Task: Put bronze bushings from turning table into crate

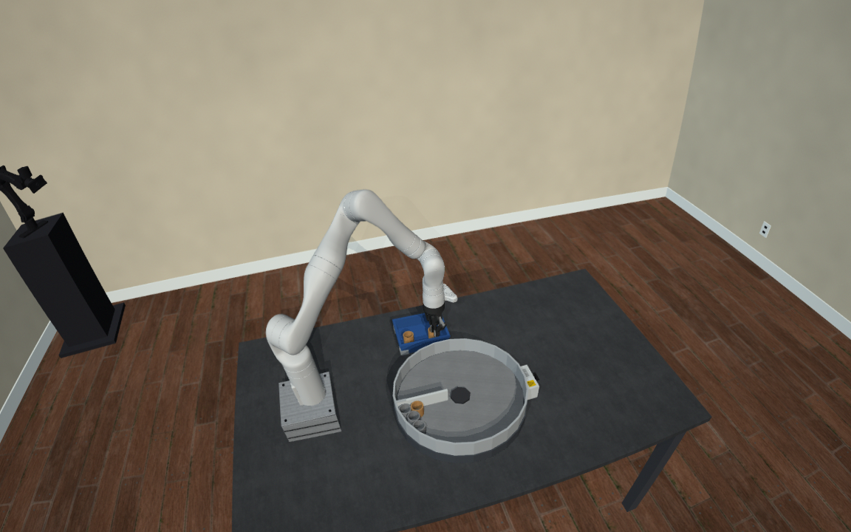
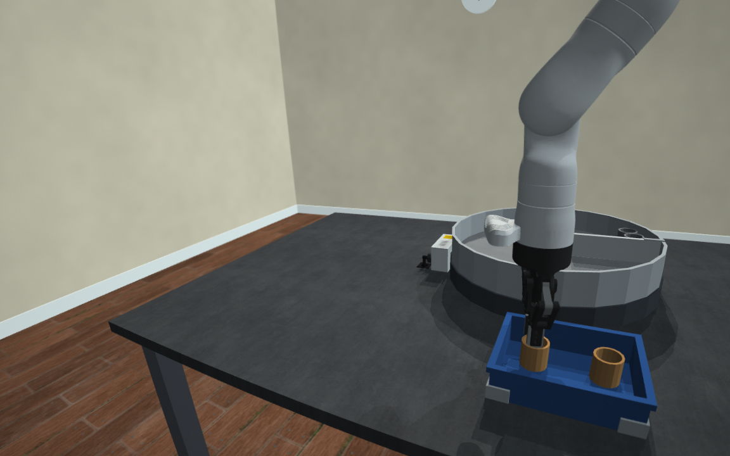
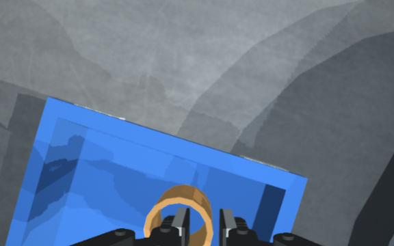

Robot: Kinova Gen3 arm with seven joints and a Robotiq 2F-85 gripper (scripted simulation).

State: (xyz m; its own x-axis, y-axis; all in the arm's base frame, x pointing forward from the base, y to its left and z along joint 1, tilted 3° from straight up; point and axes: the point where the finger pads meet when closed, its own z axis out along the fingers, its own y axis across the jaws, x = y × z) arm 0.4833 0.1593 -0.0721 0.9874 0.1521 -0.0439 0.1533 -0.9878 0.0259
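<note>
My pincer (image 1: 435, 329) (image 2: 535, 339) (image 3: 204, 224) stands slightly parted, gripping nothing, one finger inside the bronze bushing (image 1: 431, 332) (image 2: 533, 360) (image 3: 185, 192) in the crate (image 1: 424, 343) (image 2: 560, 403) (image 3: 149, 133); rising before that finger has clearance could snag the wall and tip it.

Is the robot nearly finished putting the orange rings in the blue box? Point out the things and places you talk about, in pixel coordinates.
Nearly! Two bronze bushings already stand in the blue crate (image 1: 408, 320) (image 2: 569, 407) (image 3: 146, 128). Nothing is gripped: the open pincer (image 1: 436, 332) (image 2: 535, 344) (image 3: 204, 224) straddles one bushing's wall. One bronze bushing (image 1: 417, 407) is left on the turning table (image 1: 482, 410) (image 2: 594, 289), beside steel ones that should stay. Then the arm must rise free.
</note>
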